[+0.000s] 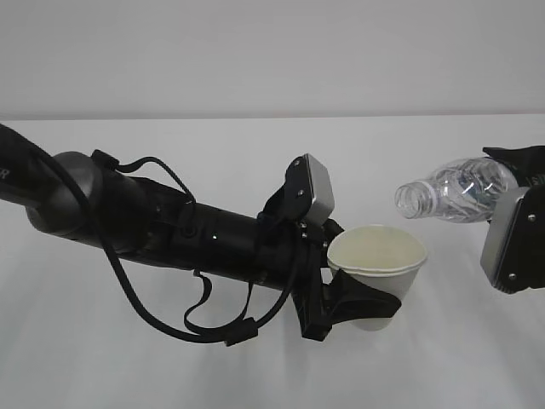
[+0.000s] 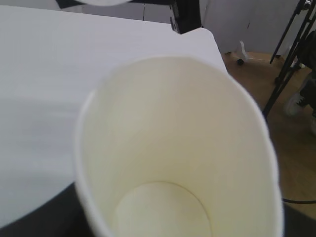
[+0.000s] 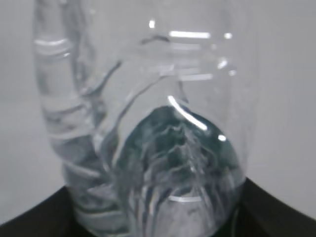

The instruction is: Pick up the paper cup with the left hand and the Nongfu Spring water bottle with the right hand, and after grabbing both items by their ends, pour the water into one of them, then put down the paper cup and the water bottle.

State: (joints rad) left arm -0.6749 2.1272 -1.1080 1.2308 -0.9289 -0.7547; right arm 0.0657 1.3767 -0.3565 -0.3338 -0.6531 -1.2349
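The paper cup (image 1: 378, 257) hangs upright above the table, white outside and cream inside, with my left gripper (image 1: 368, 290) shut round its lower wall. In the left wrist view the cup (image 2: 177, 143) fills the frame and its bottom looks dry. The Nongfu Spring water bottle (image 1: 457, 189) lies almost level in the air, right of and slightly above the cup. Its open mouth points left at the cup's rim, a short gap away. My right gripper (image 1: 513, 181) is shut on the bottle's base end. Up close the bottle (image 3: 148, 113) is clear and ribbed. No stream of water shows.
The white table (image 1: 170, 366) stretches under both arms. In the left wrist view the table's far corner (image 2: 207, 37) gives way to a brown floor with black stand legs (image 2: 291, 54) and a black post (image 2: 186, 15).
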